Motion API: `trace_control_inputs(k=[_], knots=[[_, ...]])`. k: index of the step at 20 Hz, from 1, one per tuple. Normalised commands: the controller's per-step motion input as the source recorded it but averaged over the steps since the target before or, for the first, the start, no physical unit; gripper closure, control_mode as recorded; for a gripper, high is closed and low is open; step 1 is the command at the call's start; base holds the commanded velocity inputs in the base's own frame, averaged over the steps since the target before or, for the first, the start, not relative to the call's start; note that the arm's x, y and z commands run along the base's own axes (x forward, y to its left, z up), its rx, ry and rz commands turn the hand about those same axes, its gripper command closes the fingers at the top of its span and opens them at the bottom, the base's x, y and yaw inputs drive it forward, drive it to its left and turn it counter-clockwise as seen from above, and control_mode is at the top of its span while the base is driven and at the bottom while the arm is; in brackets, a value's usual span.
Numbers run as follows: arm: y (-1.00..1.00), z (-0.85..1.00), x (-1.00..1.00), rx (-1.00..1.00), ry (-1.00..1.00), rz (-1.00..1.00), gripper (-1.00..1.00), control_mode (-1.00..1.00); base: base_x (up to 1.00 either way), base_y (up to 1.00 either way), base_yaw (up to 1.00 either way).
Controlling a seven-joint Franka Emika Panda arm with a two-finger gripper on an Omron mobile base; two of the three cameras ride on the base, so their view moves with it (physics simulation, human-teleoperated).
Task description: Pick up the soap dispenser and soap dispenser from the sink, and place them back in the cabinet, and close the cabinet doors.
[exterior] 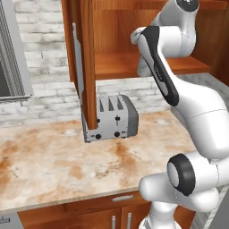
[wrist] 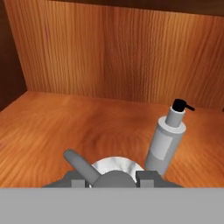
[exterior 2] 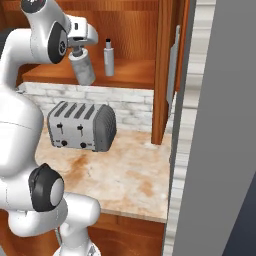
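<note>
Nearest my hand camera, the pincer (wrist: 111, 178) grasps the marbled dispenser (wrist: 114, 165) over the cabinet shelf (wrist: 52, 127); slim white dispenser (wrist: 166, 140) stands beside. Right base view adds toaster (exterior 2: 80, 126) on countertop (exterior 2: 130, 175).

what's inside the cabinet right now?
The slim white dispenser stands on the cabinet shelf. The claw holds the marbled dispenser above the shelf. The arm hides the shelf's left part in the right base view.
</note>
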Motion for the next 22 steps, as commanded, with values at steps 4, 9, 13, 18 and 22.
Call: trace_control_inputs(k=[4,9,13,18,22], knots=[[0.06,0.00,0.26,0.00,0.00,0.00,1.00,-1.00,0.00,0.00,0.00],[0.09,-0.01,0.21,0.00,0.00,0.00,1.00,-1.00,0.00,0.00,0.00],[0.06,-0.06,0.27,0.00,-0.02,0.00,1.00,-1.00,0.00,0.00,0.00],[0.02,-0.09,0.31,0.00,-0.04,0.00,1.00,-1.00,0.00,0.00,0.00],[0.00,-0.07,0.32,0.00,-0.04,0.00,1.00,-1.00,0.00,0.00,0.00]])
